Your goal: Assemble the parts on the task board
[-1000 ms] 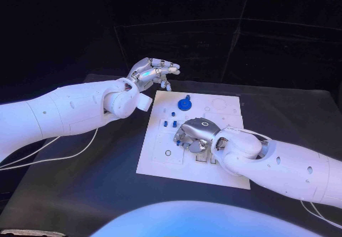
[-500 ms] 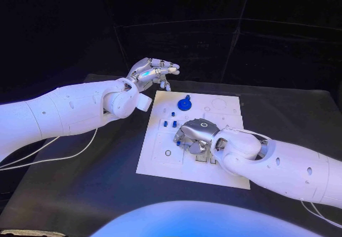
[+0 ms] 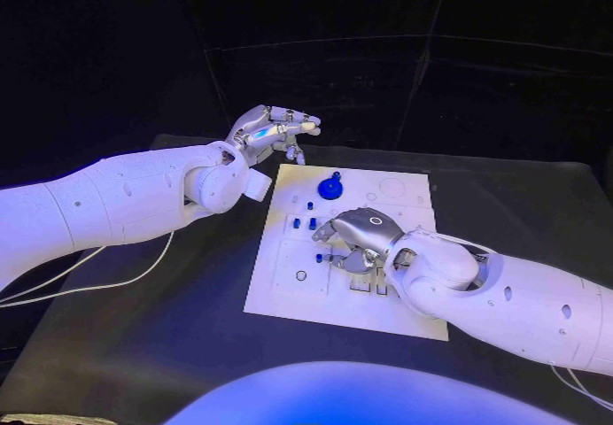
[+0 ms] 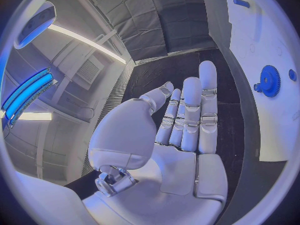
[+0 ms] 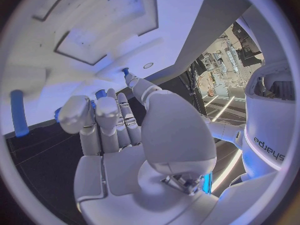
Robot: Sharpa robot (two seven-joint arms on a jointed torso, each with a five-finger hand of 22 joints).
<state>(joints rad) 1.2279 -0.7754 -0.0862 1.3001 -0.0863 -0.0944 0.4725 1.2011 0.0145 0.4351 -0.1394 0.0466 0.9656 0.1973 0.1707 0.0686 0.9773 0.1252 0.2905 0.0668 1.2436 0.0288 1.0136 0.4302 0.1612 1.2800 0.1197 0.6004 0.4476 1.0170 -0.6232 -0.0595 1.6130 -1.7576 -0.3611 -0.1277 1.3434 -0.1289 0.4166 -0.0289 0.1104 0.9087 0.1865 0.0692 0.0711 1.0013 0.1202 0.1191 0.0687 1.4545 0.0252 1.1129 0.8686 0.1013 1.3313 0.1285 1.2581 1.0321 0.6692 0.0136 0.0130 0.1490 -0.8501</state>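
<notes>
The white task board [image 3: 288,288] lies in the middle of the black table. A blue gear [image 3: 331,187] stands near its far edge, also seen as the gear [image 4: 270,80] in the left wrist view. Small blue pegs [image 3: 303,222] stand left of centre. My right hand [image 3: 359,237] hovers low over the board's middle, fingers curled down. In the right wrist view blue bits [image 5: 100,93] show just past its fingertips [image 5: 107,107]; I cannot tell whether any is held. My left hand [image 3: 274,127] is raised beyond the board's far left corner, its fingers [image 4: 190,110] straight and holding nothing.
A single blue peg [image 3: 320,258] stands just left of my right hand's fingertips. Another blue peg [image 5: 18,113] lies on the board [image 5: 94,15] in the right wrist view. Recessed slots mark the board under my right hand. Bare black table [image 3: 153,310] surrounds the board.
My right hand has shifted slightly to the right over the board, away from the single blue peg. My left hand has stayed where it was.
</notes>
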